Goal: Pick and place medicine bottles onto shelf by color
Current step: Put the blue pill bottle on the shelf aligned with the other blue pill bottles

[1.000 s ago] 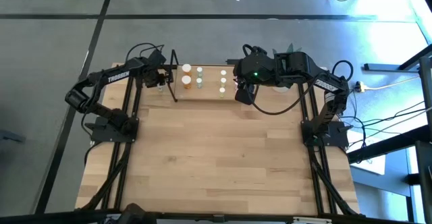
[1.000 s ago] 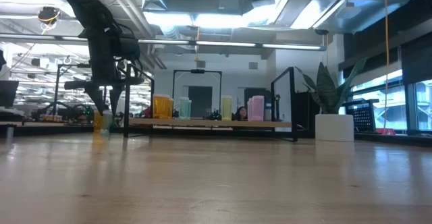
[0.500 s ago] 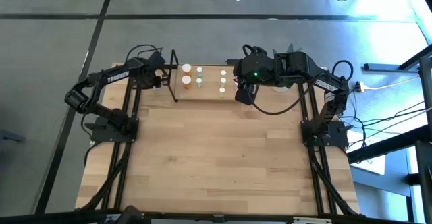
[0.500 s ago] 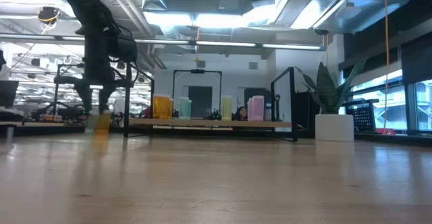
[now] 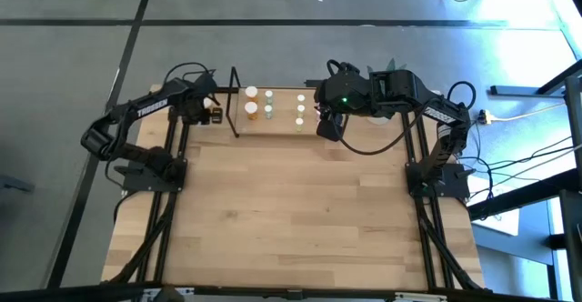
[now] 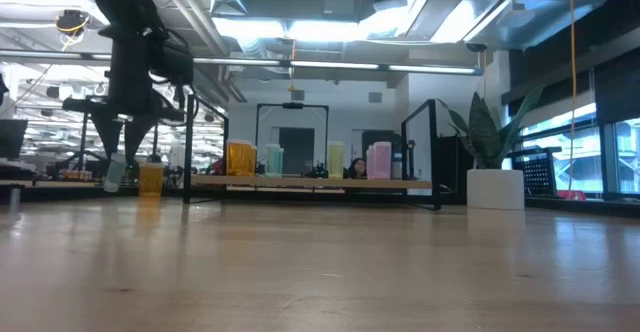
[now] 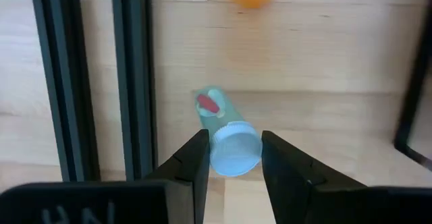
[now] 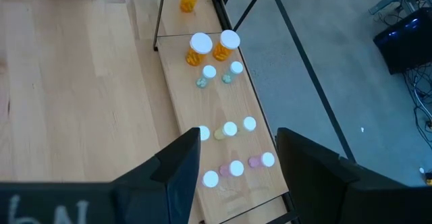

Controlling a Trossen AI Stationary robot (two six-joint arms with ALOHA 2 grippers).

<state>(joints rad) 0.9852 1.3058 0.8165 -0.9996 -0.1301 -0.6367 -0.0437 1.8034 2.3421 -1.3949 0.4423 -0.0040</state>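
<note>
Fingers of the left hand (image 7: 228,177) are clamping a green bottle (image 7: 226,135) by its cap, beside the shelf's (image 5: 282,120) left end. The right hand (image 8: 233,160), fingers apart, is hovering over the shelf's right end.

Pale green bottle (image 7: 223,126) (white cap, red mark), light wooden shelf (image 8: 196,116)

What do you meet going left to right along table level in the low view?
Green bottle in the left gripper → orange bottle → shelf with its bottles → plant pot.
</note>
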